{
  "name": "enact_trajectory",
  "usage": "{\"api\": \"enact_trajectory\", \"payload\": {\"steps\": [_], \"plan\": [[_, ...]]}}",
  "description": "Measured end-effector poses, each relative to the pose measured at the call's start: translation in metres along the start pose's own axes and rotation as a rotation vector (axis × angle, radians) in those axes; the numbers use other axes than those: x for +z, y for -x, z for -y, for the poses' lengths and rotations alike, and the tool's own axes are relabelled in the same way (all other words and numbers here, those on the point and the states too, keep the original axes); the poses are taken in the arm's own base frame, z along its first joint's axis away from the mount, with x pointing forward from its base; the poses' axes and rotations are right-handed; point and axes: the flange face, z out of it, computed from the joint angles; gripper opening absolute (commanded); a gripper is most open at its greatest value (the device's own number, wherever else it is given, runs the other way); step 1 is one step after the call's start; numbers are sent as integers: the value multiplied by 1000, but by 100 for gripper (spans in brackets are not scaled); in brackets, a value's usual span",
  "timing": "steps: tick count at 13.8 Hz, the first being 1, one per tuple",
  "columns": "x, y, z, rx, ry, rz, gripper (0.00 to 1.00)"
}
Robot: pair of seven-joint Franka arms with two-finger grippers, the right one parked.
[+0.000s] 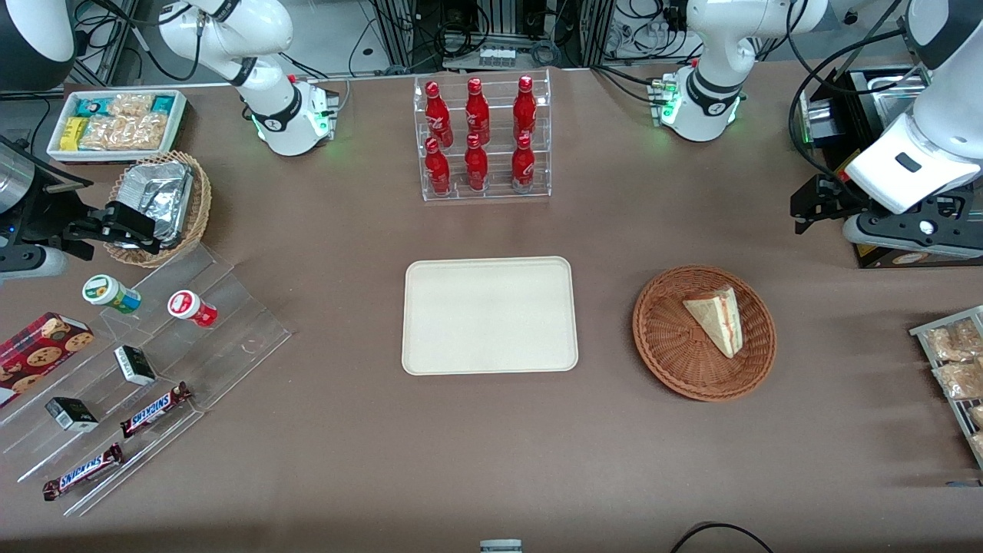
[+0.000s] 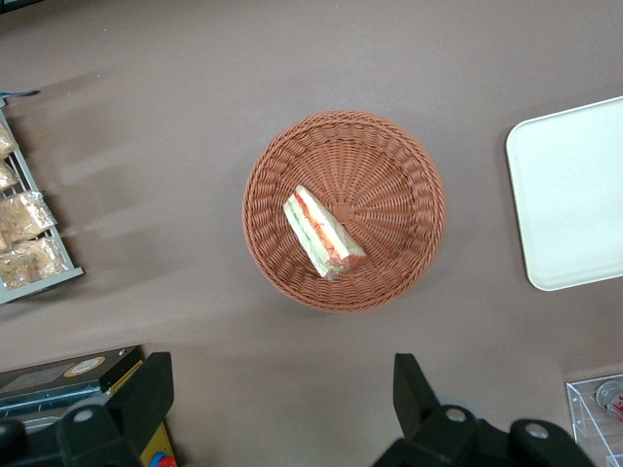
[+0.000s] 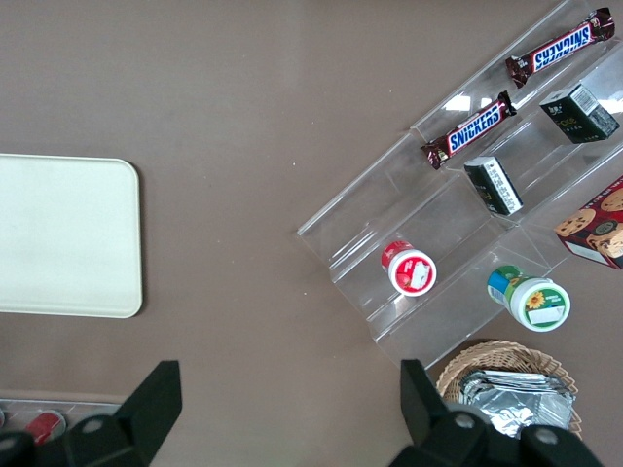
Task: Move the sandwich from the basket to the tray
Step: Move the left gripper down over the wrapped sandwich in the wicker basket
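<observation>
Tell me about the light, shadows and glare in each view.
Front view: even overhead light, glare on the foil, soft shadow at the basket. Left wrist view: sandwich sharp, faint streaky shadows on the table; open gripper above it. Right wrist view: tray slightly washed out.

Even, bright overhead light across my table [image 1: 322,430], soft short shadows beside the basket [image 2: 344,210] and the tray [image 1: 490,315], mild glare on the foil [image 1: 157,192], my gripper [image 2: 282,404] dark, slightly blurred up close
</observation>
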Motion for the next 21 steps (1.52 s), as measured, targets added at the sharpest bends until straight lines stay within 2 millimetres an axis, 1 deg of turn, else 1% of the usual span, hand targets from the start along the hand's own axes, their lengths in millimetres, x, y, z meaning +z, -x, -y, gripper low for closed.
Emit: {"api": "enact_trajectory", "payload": {"steps": [3,4,8,12,16,18,19,21], "plan": [[2,1,-1,1,1,11,100],[7,2,-1,1,2,33,100],[54,1,0,-17,-4,98,100],[97,-1,-4,-102,-5,63,100],[145,10,1,-195,50,-2,100],[169,14,-1,-255,56,-32,100],[183,16,-2,-289,58,-49,100],[218,25,-6,-330,67,-84,100]]}}
